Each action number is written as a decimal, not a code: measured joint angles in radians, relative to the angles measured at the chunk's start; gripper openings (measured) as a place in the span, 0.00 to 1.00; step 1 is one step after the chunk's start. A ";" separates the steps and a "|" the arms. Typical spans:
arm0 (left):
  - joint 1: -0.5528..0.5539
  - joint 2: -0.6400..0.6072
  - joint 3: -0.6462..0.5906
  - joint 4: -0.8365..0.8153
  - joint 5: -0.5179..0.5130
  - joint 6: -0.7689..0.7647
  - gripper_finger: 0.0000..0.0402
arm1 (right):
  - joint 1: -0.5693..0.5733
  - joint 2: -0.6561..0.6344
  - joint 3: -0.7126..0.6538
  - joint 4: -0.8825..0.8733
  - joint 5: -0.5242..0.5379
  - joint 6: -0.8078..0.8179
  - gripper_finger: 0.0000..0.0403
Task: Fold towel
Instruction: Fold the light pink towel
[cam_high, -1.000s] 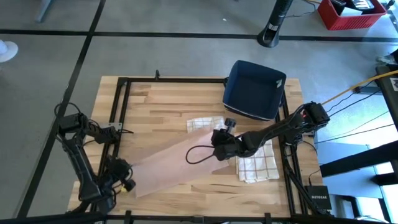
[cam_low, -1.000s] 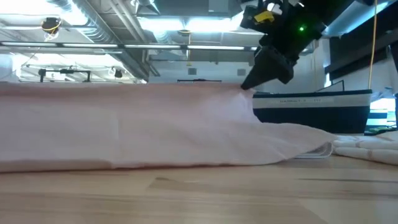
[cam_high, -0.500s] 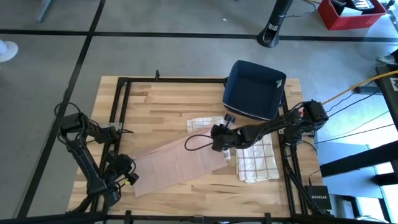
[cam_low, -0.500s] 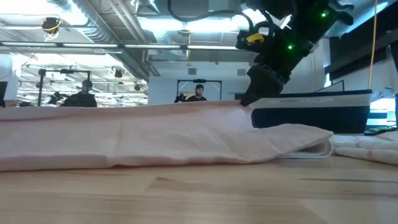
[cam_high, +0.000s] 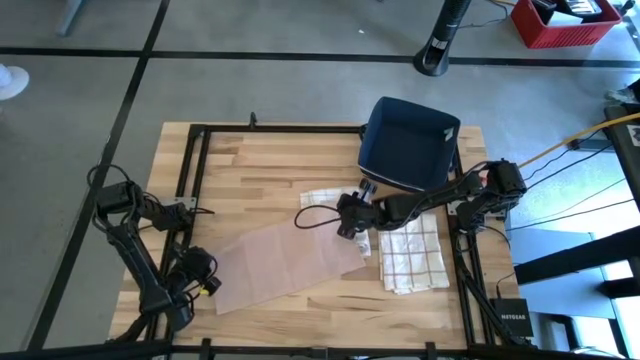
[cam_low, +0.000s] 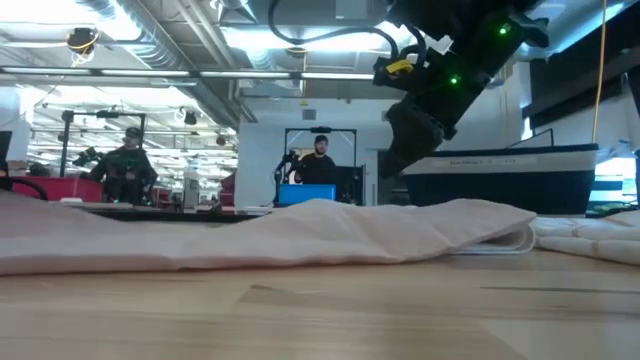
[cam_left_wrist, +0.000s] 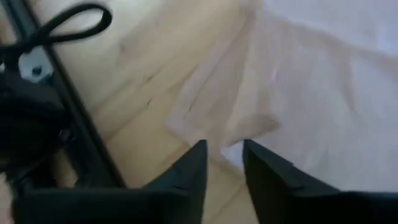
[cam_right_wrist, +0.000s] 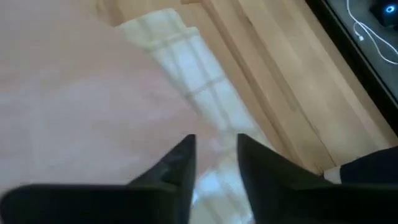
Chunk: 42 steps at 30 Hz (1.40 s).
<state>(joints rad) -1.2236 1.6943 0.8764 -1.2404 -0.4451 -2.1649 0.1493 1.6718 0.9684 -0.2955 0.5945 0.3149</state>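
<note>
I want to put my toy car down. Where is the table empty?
The bare wood behind the pink towel, left of the blue bin, is free. So is the front strip. It is crowded around the checked towels, where the right end effector hangs.

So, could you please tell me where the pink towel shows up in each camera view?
High view: pink towel, lower middle of the table.
Low view: it spans the foreground.
Left wrist view: corner beyond the fingers.
Right wrist view: it fills most of the picture.
Shared landmark: checked towel.
</note>
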 joint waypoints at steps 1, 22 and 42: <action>0.000 -0.001 0.003 0.000 0.021 0.007 0.26 | 0.000 0.000 0.000 -0.001 -0.002 0.000 0.32; 0.073 0.027 -0.059 0.705 -0.109 0.499 0.38 | 0.214 0.069 0.024 0.014 -0.421 -0.051 0.54; -0.077 0.010 -0.009 0.697 0.051 0.333 0.36 | 0.478 0.179 0.015 0.139 -0.402 0.288 0.54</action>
<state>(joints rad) -1.3007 1.7046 0.8677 -0.5437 -0.3942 -1.8321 0.6269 1.8510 0.9833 -0.1569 0.1922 0.6034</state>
